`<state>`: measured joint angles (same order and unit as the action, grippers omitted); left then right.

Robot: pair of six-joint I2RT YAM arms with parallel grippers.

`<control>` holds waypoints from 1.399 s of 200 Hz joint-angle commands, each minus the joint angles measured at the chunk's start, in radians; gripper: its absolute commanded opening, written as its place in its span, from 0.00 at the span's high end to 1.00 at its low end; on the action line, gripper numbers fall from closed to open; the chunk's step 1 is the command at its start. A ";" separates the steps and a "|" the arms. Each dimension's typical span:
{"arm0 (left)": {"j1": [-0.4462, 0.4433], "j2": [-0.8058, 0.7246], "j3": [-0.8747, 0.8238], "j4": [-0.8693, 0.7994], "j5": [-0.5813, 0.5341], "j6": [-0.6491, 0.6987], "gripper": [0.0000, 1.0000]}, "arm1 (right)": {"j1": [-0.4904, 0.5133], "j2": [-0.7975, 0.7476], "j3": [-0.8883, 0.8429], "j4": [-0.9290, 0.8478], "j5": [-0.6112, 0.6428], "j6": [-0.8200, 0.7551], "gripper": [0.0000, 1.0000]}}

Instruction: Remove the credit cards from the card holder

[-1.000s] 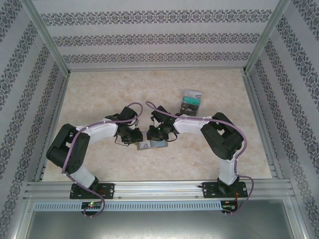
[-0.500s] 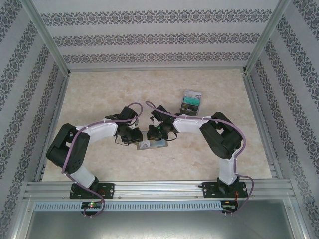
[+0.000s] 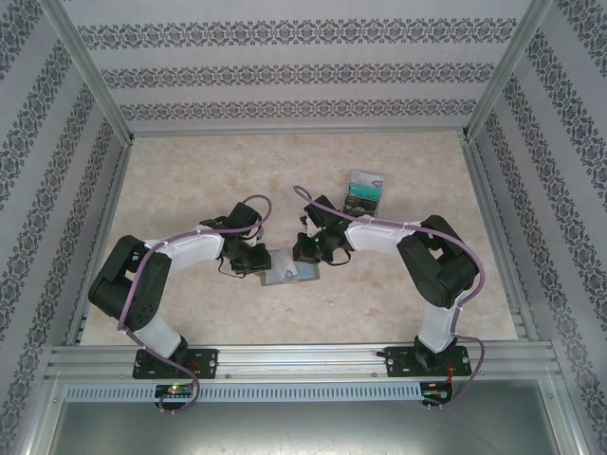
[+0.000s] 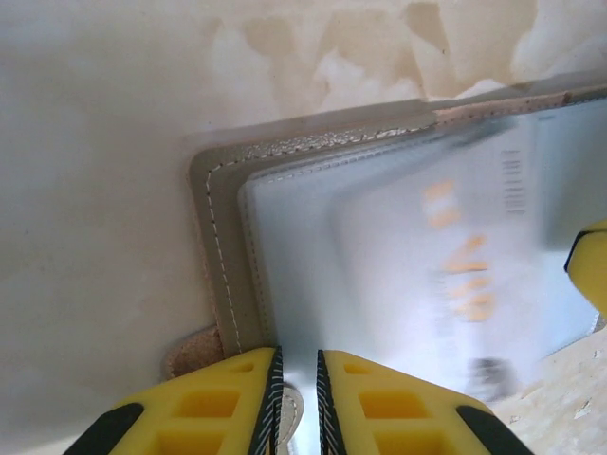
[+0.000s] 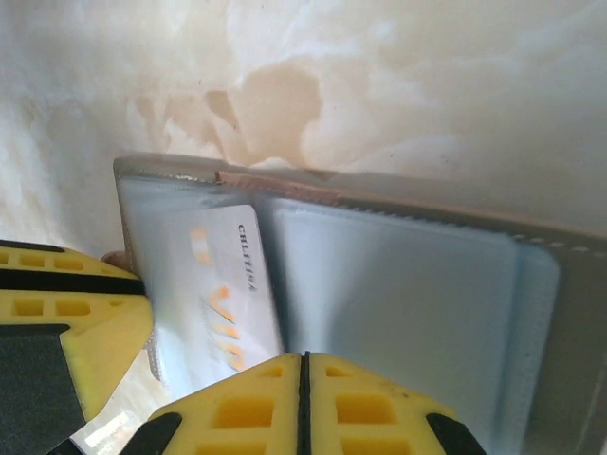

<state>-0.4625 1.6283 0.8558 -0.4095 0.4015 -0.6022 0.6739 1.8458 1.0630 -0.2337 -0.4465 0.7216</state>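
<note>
1. While the card holder (image 3: 289, 273) lies open on the near middle of the table (image 3: 190, 171), the left gripper (image 4: 296, 403) pinches its tabbed edge
2. Over the holder's middle the right gripper (image 5: 303, 408) has fingers pressed together; grip unclear
3. One orange-printed card (image 5: 223, 303) is still pocketed, so removal seems unfinished

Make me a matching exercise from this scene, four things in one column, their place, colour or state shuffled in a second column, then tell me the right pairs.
Things
1. card holder
2. clear plastic case
3. card with orange lettering
4. left hand

Place, colour or state
A. closed on the holder's edge
B. lying open, pale blue-grey inside showing
C. green-and-black contents, apart from the holder
D. tucked in a pocket of the holder

Pairs: 1-B, 2-C, 3-D, 4-A
</note>
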 commanded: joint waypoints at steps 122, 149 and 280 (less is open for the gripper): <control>0.002 0.009 0.004 -0.035 -0.005 0.012 0.98 | 0.069 0.086 0.030 0.071 -0.050 0.005 0.81; 0.001 0.010 0.007 -0.037 -0.004 0.013 0.98 | 0.071 0.079 0.025 0.071 -0.048 0.009 1.00; 0.001 0.006 0.022 -0.055 -0.014 0.027 0.99 | -0.118 -0.176 -0.121 -0.059 0.032 -0.151 1.00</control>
<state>-0.4625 1.6283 0.8562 -0.4156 0.3985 -0.6014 0.5732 1.7248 0.9485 -0.2234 -0.4530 0.6453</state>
